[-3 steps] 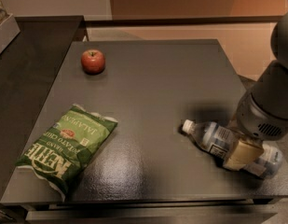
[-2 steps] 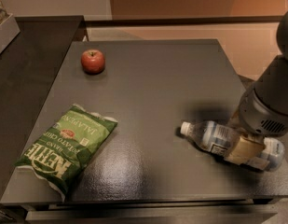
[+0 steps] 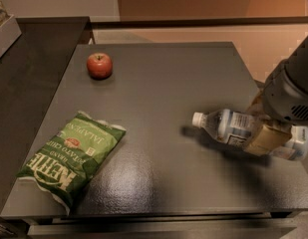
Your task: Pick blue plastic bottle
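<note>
The blue plastic bottle [image 3: 227,127] is a clear pale-blue bottle with a white cap pointing left. It hangs on its side a little above the right part of the dark table [image 3: 168,78], with its shadow on the surface below. My gripper [image 3: 262,128] comes in from the right edge and is shut around the bottle's middle. A tan finger pad [image 3: 265,139] lies across the front of the label. The bottle's base end shows past the gripper at the far right.
A red apple [image 3: 99,65] sits at the table's far left. A green chip bag [image 3: 73,156] lies at the front left. A darker counter [image 3: 29,73] adjoins the table on the left. The table's right edge is just under my arm.
The bottle has risen off the table in my gripper, and its shadow now shows apart from it. The apple and the chip bag have not moved.
</note>
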Robot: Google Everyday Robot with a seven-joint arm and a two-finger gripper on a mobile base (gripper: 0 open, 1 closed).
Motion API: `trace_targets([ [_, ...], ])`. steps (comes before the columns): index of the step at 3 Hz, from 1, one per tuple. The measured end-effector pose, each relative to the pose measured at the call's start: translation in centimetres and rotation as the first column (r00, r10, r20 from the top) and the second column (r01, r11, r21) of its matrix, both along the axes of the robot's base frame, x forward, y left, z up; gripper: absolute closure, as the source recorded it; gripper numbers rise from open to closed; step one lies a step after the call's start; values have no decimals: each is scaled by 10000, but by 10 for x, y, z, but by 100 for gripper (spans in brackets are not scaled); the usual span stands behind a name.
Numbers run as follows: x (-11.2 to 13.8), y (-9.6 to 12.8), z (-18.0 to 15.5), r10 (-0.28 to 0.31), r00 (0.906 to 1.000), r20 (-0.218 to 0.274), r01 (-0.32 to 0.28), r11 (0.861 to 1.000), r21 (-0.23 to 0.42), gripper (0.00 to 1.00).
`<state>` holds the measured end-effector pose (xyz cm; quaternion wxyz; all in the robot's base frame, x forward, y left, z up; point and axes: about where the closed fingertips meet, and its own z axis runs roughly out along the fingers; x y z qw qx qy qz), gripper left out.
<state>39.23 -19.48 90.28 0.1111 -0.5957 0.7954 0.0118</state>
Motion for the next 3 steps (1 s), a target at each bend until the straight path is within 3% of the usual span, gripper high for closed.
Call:
trace_targets([
  [1, 10, 4, 32, 214, 9985, 505, -216, 9998, 37, 100],
  [2, 23, 10, 81, 587, 9910, 1207, -601, 9982, 80, 100],
  [3, 23, 10, 81, 587, 9909, 1209, -601, 9982, 80, 100],
])
